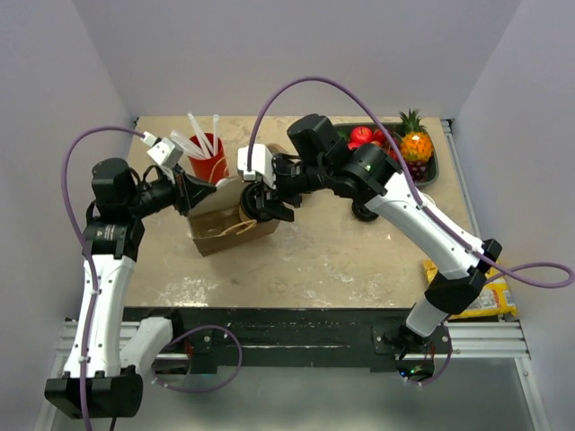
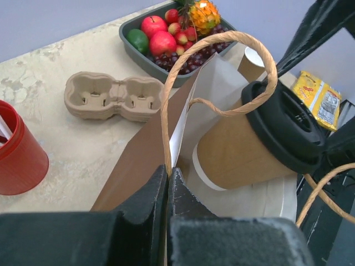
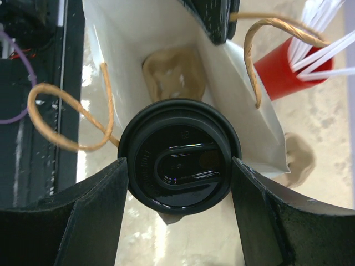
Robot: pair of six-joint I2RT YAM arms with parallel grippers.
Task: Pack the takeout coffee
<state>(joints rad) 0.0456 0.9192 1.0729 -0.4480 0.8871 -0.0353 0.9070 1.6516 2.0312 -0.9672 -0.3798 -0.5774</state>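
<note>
- The coffee (image 2: 238, 155) is tilted, its base inside the open mouth of the paper bag (image 2: 130, 166) and its black lid just outside.
- One twine handle (image 2: 222, 36) of the bag loops over the cup near the lid.
- The right tool (image 3: 180, 166) is grasping the coffee, one finger against each side of the lid.
- In the right wrist view the bag's white inside shows beyond the lid.
- The left tool (image 2: 168, 176) is clenched on the bag's top edge, its fingers pressed together over the paper.
- The bag sits on the counter (image 1: 341, 260) between the two arms.
- A pulp cup carrier (image 2: 113, 97) lies on the counter just beyond the bag.
- A red cup (image 1: 211, 160) holding white straws stands near the bag, on the left arm's side.
- A lidless tan cup (image 2: 252, 60) shows behind the bag's far edge.
- A dark tray (image 1: 433, 162) of fruit sits at the far right corner.
- A yellow packet (image 1: 496, 298) lies at the counter's right edge, well apart from the bag.
</note>
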